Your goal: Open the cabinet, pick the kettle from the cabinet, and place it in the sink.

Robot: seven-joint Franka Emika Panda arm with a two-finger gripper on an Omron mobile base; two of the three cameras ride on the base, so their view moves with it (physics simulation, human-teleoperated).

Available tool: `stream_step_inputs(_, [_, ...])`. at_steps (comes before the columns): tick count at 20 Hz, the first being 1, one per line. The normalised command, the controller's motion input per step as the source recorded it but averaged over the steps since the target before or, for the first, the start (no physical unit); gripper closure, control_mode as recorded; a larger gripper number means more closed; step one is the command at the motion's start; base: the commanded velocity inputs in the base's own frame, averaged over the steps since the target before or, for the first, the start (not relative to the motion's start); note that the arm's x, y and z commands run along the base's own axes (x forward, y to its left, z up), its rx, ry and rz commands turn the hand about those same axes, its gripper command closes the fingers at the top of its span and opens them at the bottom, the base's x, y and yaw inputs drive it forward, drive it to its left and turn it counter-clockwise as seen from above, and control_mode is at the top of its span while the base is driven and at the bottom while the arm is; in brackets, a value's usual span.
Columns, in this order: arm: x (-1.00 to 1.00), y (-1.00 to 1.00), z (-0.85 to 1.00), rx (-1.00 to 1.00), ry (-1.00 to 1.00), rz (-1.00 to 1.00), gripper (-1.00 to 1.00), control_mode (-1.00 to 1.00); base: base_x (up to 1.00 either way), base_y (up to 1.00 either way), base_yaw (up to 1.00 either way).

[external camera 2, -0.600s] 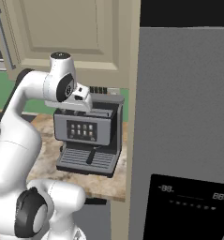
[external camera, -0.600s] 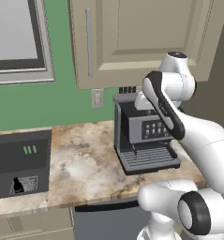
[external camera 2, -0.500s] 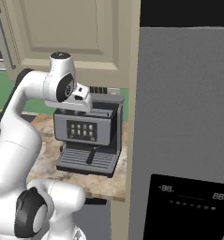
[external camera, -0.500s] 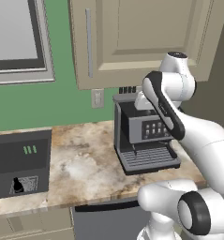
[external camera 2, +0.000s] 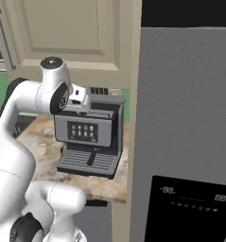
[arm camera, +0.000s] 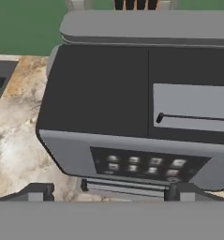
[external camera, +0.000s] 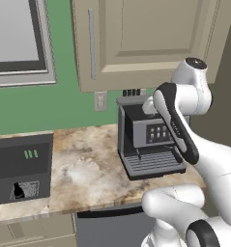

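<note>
Beige cabinet on wall above counter, raised-panel door shut, contents hidden; grey bar handle at left edge. Coffee machine beneath. Gripper above it, jaws seemingly spread wide.

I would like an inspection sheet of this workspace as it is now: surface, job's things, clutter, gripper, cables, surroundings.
Surface: marbled stone counter, bare in the middle.
Job's things: cabinet shut, its long grey bar handle at the door's left edge; kettle not seen; dark sink at the counter's left end.
Clutter: coffee machine on the counter below the cabinet; dark bottle in the sink.
Gripper: gripper above the coffee machine, finger tips apart, nothing between them.
Cables: nothing seen.
Surroundings: green wall, wall outlet, window frame, grey refrigerator to the right.
</note>
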Motion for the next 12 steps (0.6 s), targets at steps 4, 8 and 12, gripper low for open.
stream_step_inputs(4, [-0.25,0.05,0.15,0.0,-0.3,0.0,-1.0,-1.0,0.0,0.0,0.0])
stream_step_inputs(8, [-0.22,0.07,0.2,-0.01,-0.2,0.0,-1.0,-1.0,0.0,0.0,0.0])
stream_step_inputs(12, [-0.19,0.11,0.24,-0.01,-0.17,0.0,-1.0,-1.0,0.0,0.0,0.0])
